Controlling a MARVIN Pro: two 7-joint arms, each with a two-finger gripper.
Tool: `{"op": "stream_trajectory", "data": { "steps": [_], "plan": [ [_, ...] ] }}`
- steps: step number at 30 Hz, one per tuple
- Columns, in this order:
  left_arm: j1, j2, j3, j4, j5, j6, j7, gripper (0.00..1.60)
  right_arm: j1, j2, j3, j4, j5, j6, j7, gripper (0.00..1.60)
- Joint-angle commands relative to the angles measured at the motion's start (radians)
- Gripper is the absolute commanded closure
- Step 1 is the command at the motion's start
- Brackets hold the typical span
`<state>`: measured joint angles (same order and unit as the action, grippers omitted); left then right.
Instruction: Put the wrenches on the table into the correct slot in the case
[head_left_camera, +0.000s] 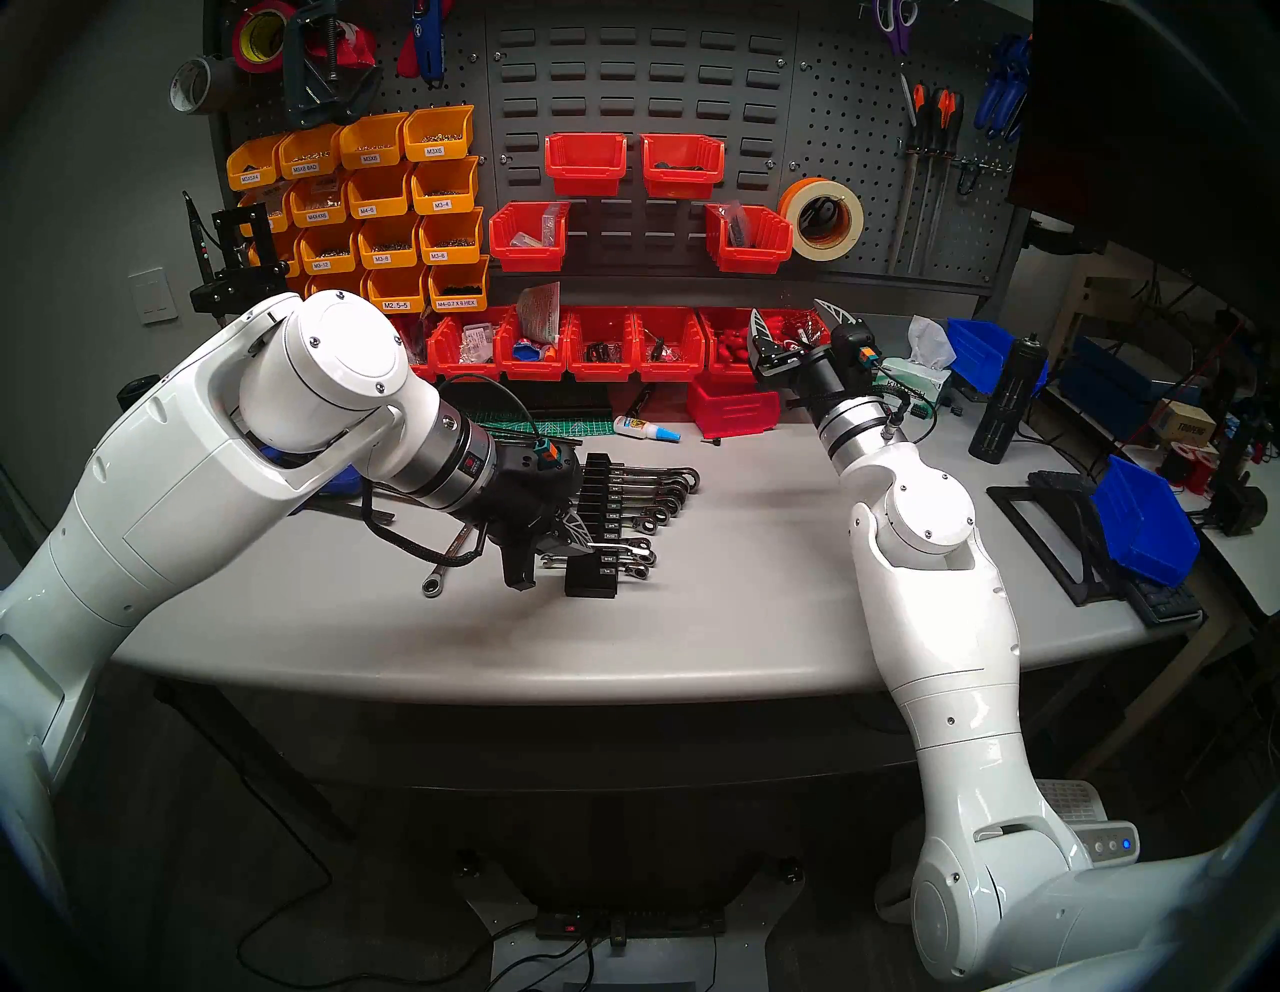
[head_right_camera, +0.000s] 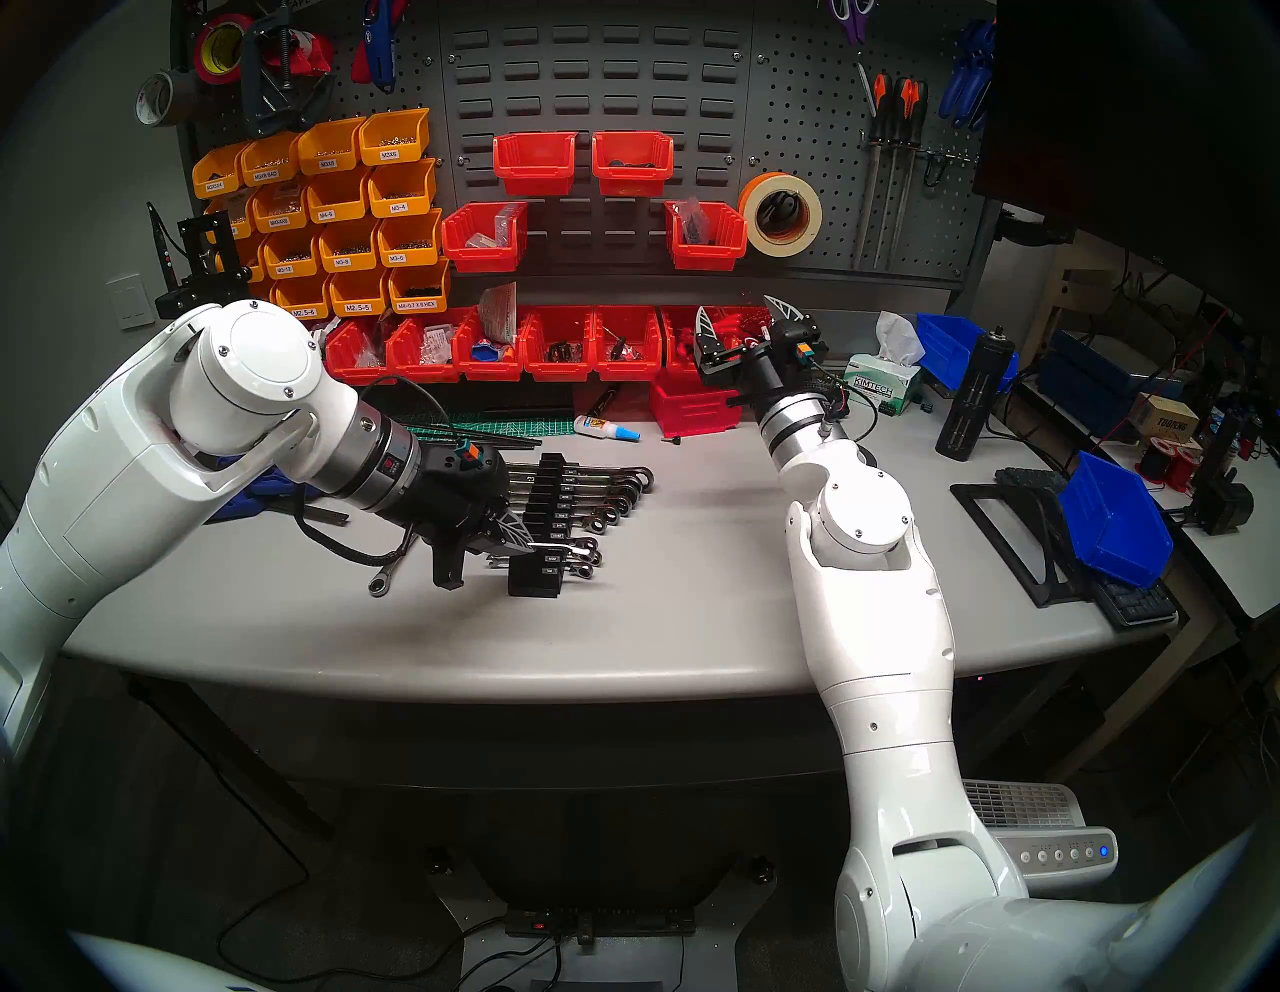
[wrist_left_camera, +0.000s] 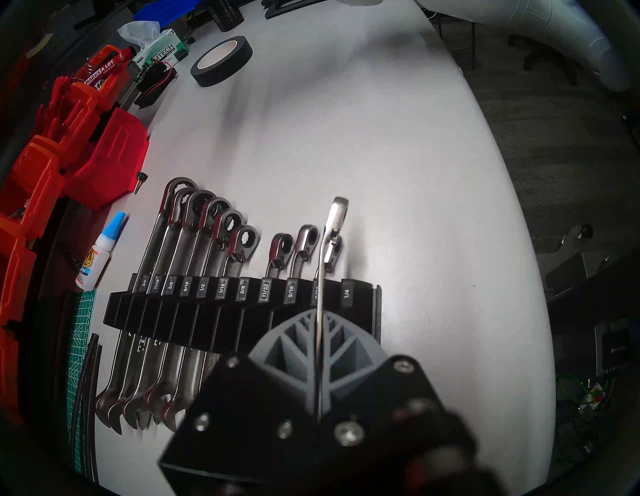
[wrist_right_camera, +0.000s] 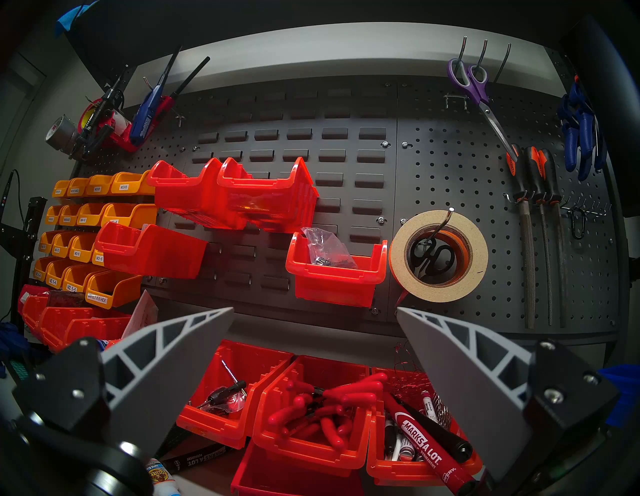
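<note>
Insertion step: left gripper (wrist_left_camera: 320, 350) clenched on the shorter wrench (wrist_left_camera: 329, 235) above the case (wrist_left_camera: 242, 311), near its small-size slots; next, judged: align and lower; longer wrench (head_left_camera: 443, 568) remains on the table (head_left_camera: 727, 623).

You see the left gripper (head_left_camera: 578, 542) clamped on a slim chrome wrench (head_left_camera: 623, 551) over the near end of the long black plastic rack (head_left_camera: 597, 526). A second chrome wrench (head_left_camera: 443, 564) lies on the light-grey table (head_left_camera: 727, 589) beside it. The right gripper (head_left_camera: 796, 322) is raised, jaws apart.

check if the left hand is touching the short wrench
Touching. The left wrist view shows the left hand shut on the short wrench, its shank pinched between the fingers above the case.
</note>
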<state>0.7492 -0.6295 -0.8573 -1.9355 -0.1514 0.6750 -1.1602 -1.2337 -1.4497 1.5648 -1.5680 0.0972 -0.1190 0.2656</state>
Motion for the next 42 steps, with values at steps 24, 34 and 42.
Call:
{"op": "stream_trajectory", "data": {
  "steps": [24,34,42],
  "plan": [
    [-0.089,0.001,0.041,0.015,0.005,-0.008,-0.042,1.28,0.029,-0.001,-0.002,-0.033,0.0,-0.006,0.001,0.0],
    [-0.1,0.001,0.051,0.026,-0.001,-0.012,-0.041,1.2,0.029,-0.001,-0.002,-0.033,0.0,-0.006,0.001,0.0],
    [-0.108,-0.002,0.06,0.024,0.001,-0.01,-0.037,1.21,0.029,-0.001,-0.002,-0.033,0.0,-0.006,0.001,0.0]
  ]
}}
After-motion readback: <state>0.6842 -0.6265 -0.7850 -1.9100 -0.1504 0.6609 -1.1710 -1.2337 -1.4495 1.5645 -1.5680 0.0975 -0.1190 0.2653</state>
